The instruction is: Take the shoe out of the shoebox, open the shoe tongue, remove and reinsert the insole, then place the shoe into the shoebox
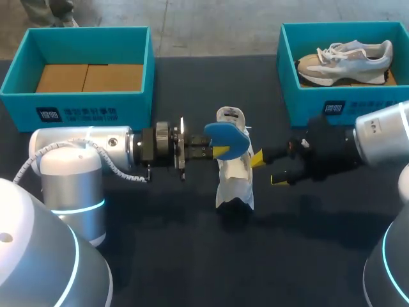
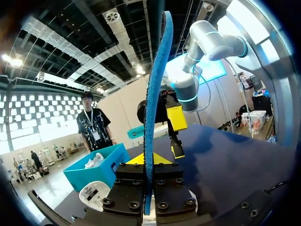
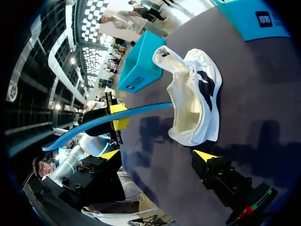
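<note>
Shoe (image 1: pixel 233 185) hemmed in from both sides, room near and far
My left gripper (image 1: pixel 218 152) clamps the insole (image 1: pixel 227 139) over the shoe, blocking the way down from above; my right gripper (image 1: pixel 268 169), fingers spread, sits just beside the shoe's other flank. Bare table (image 1: pixel 192 256) on the near side gives me passage, as does the strip between the left box (image 1: pixel 77 102) and right box (image 1: pixel 307 102) behind
</note>
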